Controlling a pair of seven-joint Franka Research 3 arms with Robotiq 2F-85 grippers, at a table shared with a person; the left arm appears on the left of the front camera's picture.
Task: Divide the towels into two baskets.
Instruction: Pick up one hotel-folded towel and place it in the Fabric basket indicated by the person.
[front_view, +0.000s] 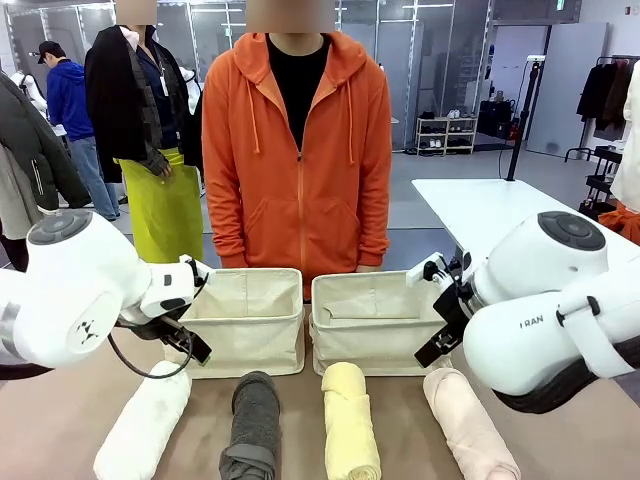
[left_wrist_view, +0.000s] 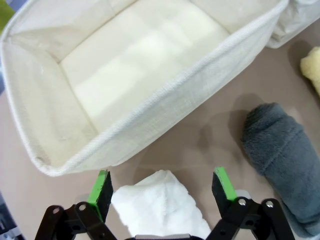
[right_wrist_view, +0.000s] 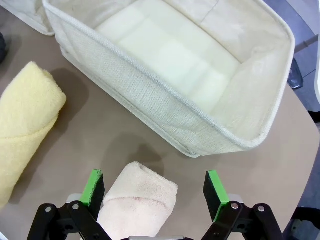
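Note:
Four rolled towels lie in a row at the near table edge: white (front_view: 143, 422), dark grey (front_view: 253, 420), pale yellow (front_view: 350, 420) and pale pink (front_view: 468, 425). Behind them stand two cream baskets, the left basket (front_view: 248, 345) and the right basket (front_view: 372, 348), both with nothing inside. In the left wrist view my left gripper (left_wrist_view: 162, 187) is open above the end of the white towel (left_wrist_view: 157, 207), with the grey towel (left_wrist_view: 280, 150) to its side. My right gripper (right_wrist_view: 155, 189) is open over the end of the pink towel (right_wrist_view: 140, 202), the yellow towel (right_wrist_view: 25, 125) lying beside it.
A person in an orange hoodie (front_view: 297, 160) stands at the far side of the table, right behind the baskets. Bare brown tabletop (front_view: 400, 430) shows between the towels. Another white table (front_view: 480, 205) stands at the back right.

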